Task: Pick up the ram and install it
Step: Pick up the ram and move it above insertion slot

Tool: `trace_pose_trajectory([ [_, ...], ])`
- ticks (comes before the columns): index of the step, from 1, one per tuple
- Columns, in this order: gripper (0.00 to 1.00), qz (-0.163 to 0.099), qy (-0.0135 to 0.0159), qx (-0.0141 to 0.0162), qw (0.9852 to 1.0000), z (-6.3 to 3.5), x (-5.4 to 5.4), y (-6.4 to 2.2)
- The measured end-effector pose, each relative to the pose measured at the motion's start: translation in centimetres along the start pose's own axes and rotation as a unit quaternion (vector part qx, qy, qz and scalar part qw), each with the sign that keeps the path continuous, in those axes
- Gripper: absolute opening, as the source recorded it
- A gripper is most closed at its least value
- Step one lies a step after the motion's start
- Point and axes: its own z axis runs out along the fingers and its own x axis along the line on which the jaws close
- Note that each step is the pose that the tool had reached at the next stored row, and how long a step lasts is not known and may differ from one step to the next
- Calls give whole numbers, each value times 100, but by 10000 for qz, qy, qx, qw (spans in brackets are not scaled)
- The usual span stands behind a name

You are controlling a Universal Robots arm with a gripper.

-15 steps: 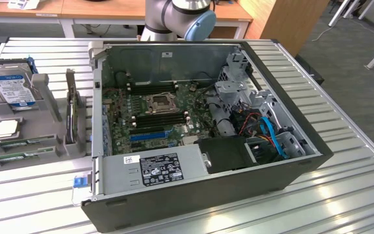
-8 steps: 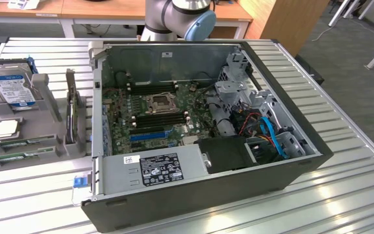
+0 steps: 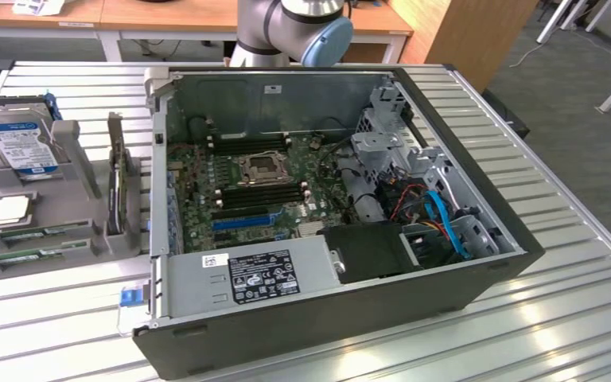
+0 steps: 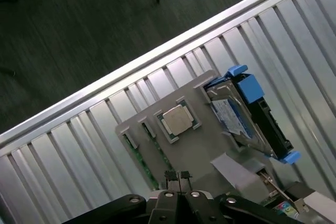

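Near the table's (image 4: pixel 79 145) edge, the gripper (image 4: pixel 177 178), fully closed and empty, hangs high above the ram (image 3: pixel 29 233) in a grey holder (image 4: pixel 210 153); the hard drive's (image 3: pixel 19 143) label is unreadable.

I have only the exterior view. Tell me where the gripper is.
Observer: The gripper hangs over the grey parts holder that stands beside the computer case.
Operator: Report the jaws.
Observer: Shut, with nothing between them.
Operator: Say what lies nearest the fingertips.
Observer: A green RAM stick lying in the holder's slot, next to the processor. The gripper looks clear of it.
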Motion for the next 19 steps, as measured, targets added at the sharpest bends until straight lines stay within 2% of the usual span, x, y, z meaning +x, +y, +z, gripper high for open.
trace_pose_trajectory([
  [5,10,-343,15,-8,9994,1,0,0],
  [10,10,-690,31,-16,9976,3,0,-1],
  [13,10,-905,41,-21,9959,4,0,-1],
  [19,10,-1336,60,-31,9910,6,0,0],
])
